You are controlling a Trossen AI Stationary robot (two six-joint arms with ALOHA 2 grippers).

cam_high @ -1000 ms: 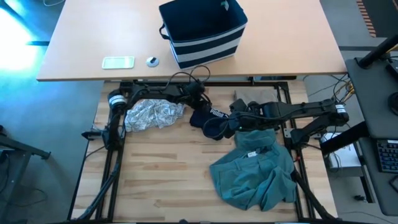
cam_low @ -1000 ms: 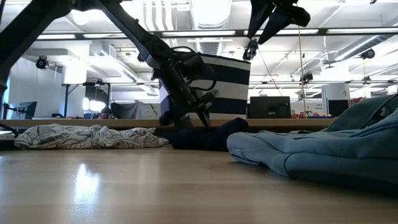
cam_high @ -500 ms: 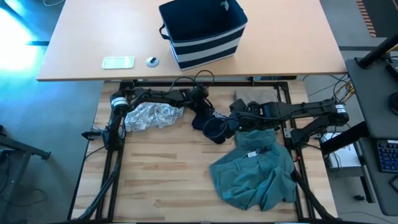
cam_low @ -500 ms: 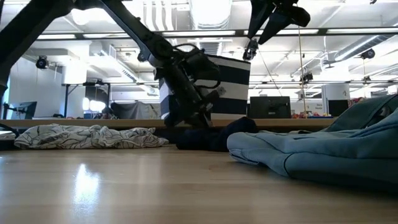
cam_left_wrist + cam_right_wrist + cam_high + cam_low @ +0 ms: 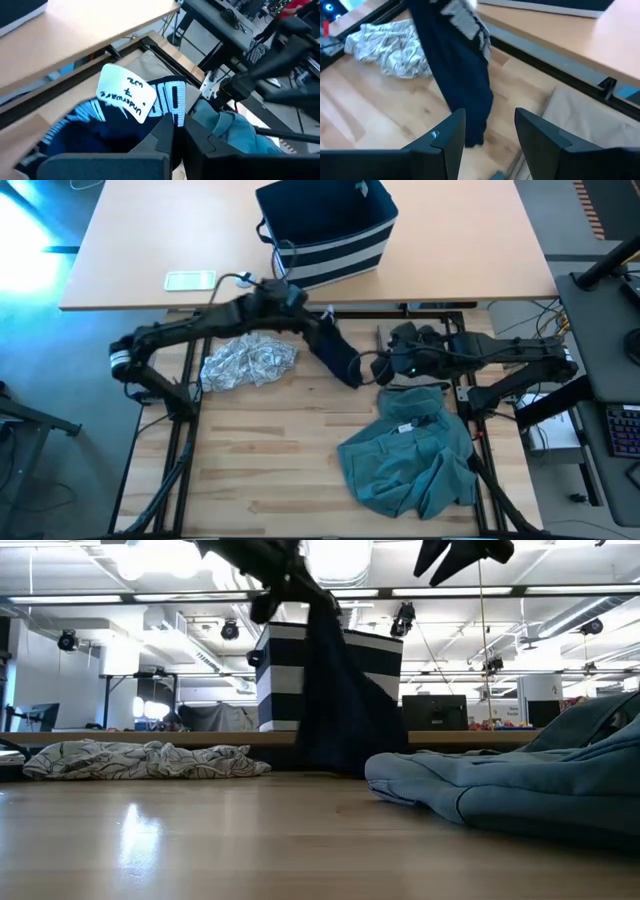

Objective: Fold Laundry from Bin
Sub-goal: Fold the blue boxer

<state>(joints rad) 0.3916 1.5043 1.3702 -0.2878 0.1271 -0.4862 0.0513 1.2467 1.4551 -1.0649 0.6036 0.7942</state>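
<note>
1. The left gripper (image 5: 318, 320) has its fingers closed on the top edge of the dark navy garment (image 5: 338, 352), which hangs from it above the work table (image 5: 260, 470); the grip looks like a thin pinch near the white tag (image 5: 126, 91), so the cloth could slip out if the arm swings fast
2. The right gripper (image 5: 385, 366) waits just beside the garment's lower end with its fingers apart and nothing between them (the right wrist view shows the gap empty); if it closes too low it may catch only a loose fold, and the garment would then spread crooked
3. The hanging hem appears to reach the table in the low view, so dragging it could bunch it or pull it onto the teal-green garment (image 5: 410, 455), which lies crumpled just beside the right arm
4. The grey-white patterned garment (image 5: 245, 363) lies under the left arm, and could be swept if that arm lowers
5. The bin (image 5: 325, 230) stands on the desk (image 5: 150, 240) behind, well clear; a tan garment (image 5: 592, 117) lies under the right arm
</note>
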